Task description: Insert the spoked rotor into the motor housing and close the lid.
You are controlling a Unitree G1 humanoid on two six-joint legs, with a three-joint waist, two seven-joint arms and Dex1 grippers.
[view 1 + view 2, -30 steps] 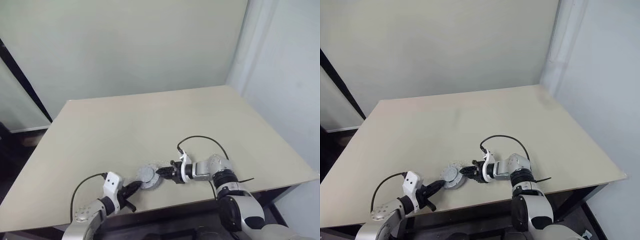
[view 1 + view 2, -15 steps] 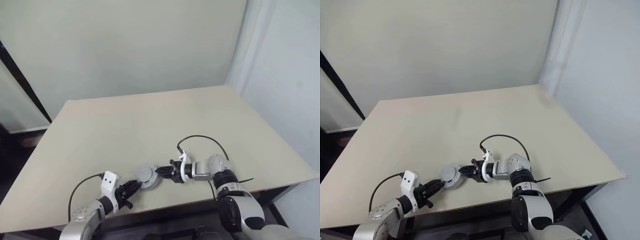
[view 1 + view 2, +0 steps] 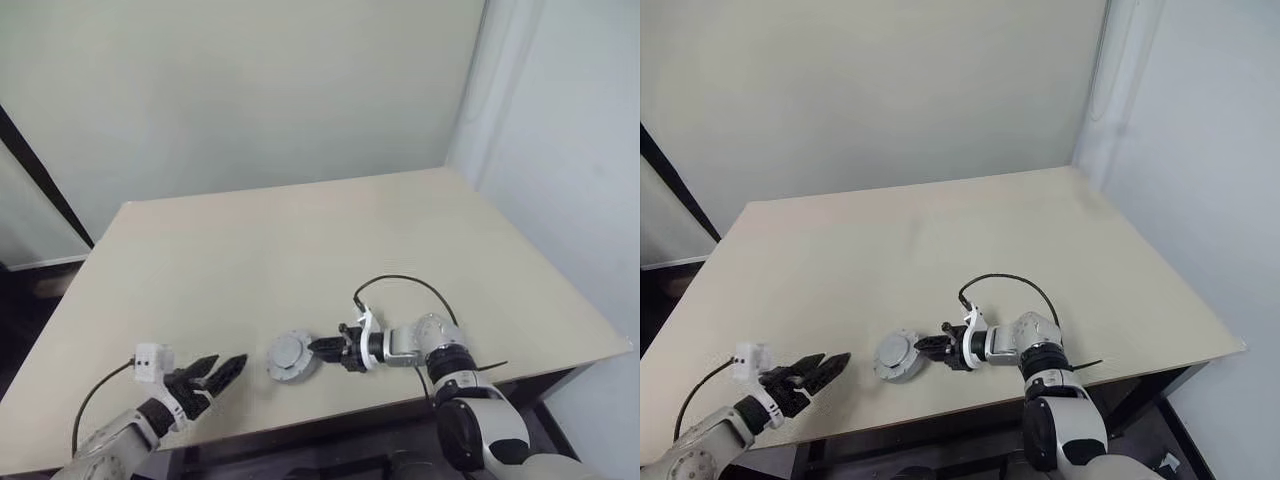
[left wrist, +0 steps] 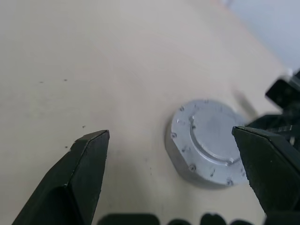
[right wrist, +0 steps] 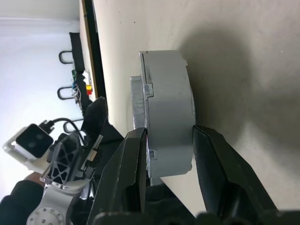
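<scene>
**Right pincer (image 3: pixel 322 350) clamped on the housing: risk of tipping or skidding it**

Head views: clamps the motor housing (image 3: pixel 292 355) by its side, low over the table (image 3: pixel 300 240) near the front edge. Holds the left pincer (image 3: pixel 222 365) spread wide, well apart from the housing and off to its left, gripping nothing. Could drag the housing towards the table edge with any sideways pull, since nothing braces it on the far side.

Left wrist view: looks between spread fingers at the grey round housing with the lid (image 4: pixel 213 136) lying flat on top. Gives no way to tell whether the spoked rotor sits properly inside or whether the lid is fully seated. Could jam or spring loose later if seated askew.

Right wrist view: pinches the housing's wall between both fingers, close to the rim and off to one side. Risks levering the housing up on edge when lifting or twisting, or letting the smooth metal slip out. Also risks nudging it on release.
</scene>
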